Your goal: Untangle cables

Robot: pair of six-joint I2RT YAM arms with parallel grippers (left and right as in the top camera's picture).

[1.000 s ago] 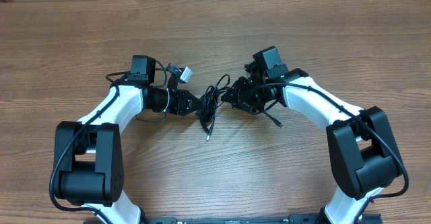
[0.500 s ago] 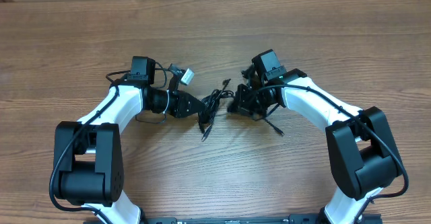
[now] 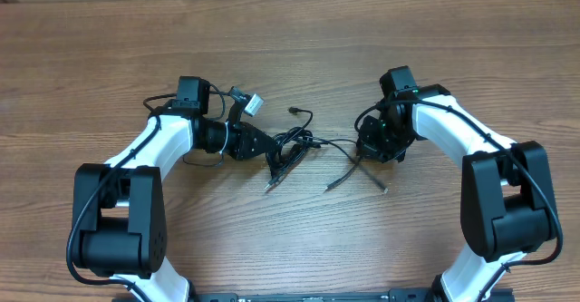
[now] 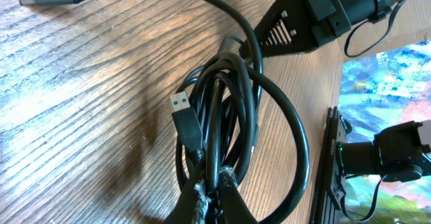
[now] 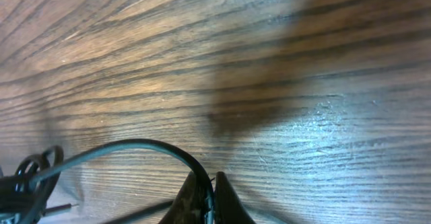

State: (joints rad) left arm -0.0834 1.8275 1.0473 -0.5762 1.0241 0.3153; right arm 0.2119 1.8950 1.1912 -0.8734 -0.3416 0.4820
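Here, we are gripping the cables (image 3: pixel 294 144) away from the worktop's (image 3: pixel 290 48) edges, left gripper (image 3: pixel 271 150) clamping the bundle, right gripper (image 3: pixel 362 149) clamping one strand.

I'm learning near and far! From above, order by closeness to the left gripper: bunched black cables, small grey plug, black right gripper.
1. Bunched black cables: held by left gripper.
2. Small grey plug: slightly beyond.
3. Black right gripper: far right.

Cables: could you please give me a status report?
Left gripper shut on cable bundle. Right gripper shut on one strand leading from it. Nothing blocking.
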